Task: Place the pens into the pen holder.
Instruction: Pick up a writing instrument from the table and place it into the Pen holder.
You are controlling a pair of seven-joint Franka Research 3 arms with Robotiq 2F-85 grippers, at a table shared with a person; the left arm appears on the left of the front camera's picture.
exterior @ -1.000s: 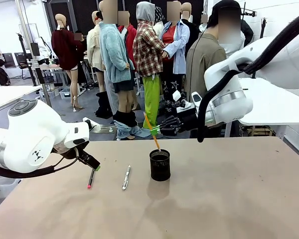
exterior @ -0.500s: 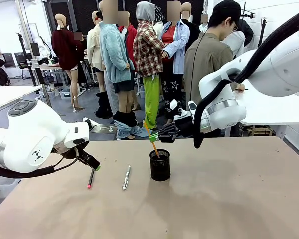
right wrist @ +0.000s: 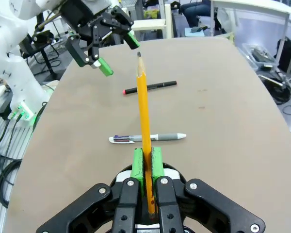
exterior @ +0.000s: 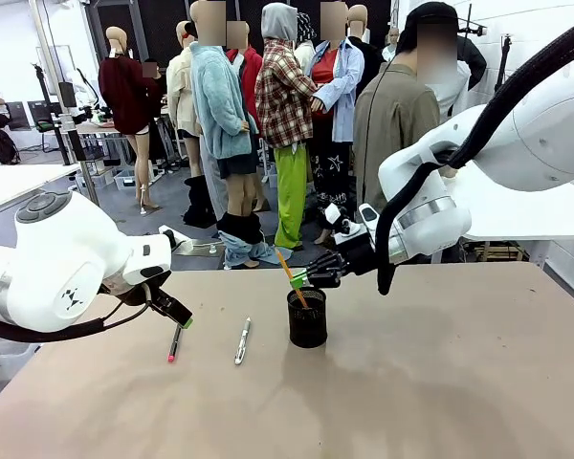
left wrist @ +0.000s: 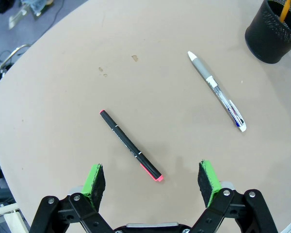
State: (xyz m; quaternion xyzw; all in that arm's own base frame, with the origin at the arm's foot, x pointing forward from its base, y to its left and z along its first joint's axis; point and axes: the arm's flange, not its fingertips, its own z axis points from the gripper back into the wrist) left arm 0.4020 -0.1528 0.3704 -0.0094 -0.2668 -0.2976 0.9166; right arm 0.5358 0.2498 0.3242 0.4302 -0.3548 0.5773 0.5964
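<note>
Holder [exterior: 307, 330]: pencil [exterior: 285, 263] blunt end inside | right tool [exterior: 299, 279] clamps pencil | left tool [exterior: 180, 318] apart

A tan table [exterior: 459, 382] is spread across the foreground. Grey floor [exterior: 172, 206] is seen beyond it at eleven o'clock. White tables are set at nine o'clock [exterior: 14, 182] and three o'clock [exterior: 517, 215]. Black chairs [exterior: 43, 117] are placed at ten o'clock. A brightly lit white wall [exterior: 526, 14] is seen at one o'clock, dark panels [exterior: 158, 19] at twelve.

L arm [exterior: 67, 277] low, L fingers [left wrist: 94, 179] spread wide; R arm [exterior: 478, 153] stretched toward centre, R fingers [right wrist: 138, 165] pinched tight
</note>
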